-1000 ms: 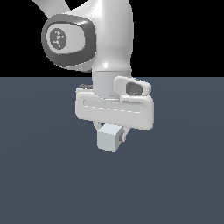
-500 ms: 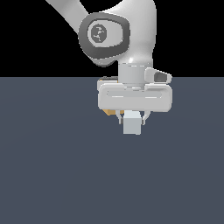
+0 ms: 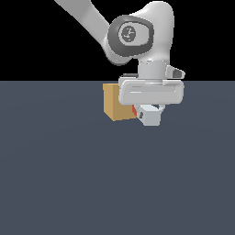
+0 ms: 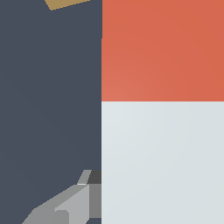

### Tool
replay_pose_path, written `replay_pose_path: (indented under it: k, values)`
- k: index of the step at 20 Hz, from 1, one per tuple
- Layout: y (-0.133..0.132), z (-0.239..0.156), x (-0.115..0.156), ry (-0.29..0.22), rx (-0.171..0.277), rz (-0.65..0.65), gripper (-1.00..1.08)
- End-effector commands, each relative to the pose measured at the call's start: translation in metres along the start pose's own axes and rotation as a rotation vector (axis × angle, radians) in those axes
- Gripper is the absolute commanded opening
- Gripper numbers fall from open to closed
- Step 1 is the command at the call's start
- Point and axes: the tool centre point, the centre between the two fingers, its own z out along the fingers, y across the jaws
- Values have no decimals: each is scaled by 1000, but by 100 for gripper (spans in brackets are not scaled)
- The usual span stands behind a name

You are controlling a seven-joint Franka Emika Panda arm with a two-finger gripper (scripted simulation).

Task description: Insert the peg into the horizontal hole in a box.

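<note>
In the exterior view my gripper [image 3: 149,114] hangs under the white hand, shut on the peg [image 3: 151,117]. The peg's pale end faces the camera, and a sliver of its red end [image 3: 134,110] shows beside the tan box [image 3: 116,104]. The box stands just to the exterior view's left of the hand, partly behind it. The hole is hidden from view. In the wrist view the peg [image 4: 162,162] fills half the picture, with its red part [image 4: 162,50] beyond the pale part. One grey finger [image 4: 72,203] lies against it. A corner of the box [image 4: 65,3] shows at the edge.
A flat dark blue-grey floor [image 3: 69,183] spreads all around the box and the hand. The arm's upper links [image 3: 133,34] rise above the gripper against a black background.
The hand has carried the peg toward the exterior view's right and a little upward in the picture. The tan box, hidden behind the hand before, now shows beside it.
</note>
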Motion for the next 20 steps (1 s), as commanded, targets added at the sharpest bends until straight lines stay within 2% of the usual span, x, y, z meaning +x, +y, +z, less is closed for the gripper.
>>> replay_pose_path:
  k: [1, 11, 20]
  values:
    - [12, -7, 15, 0, -4, -61, -100]
    - [33, -18, 58, 1, -4, -217, -100]
    - [37, -20, 68, 1, -4, -249, -100]
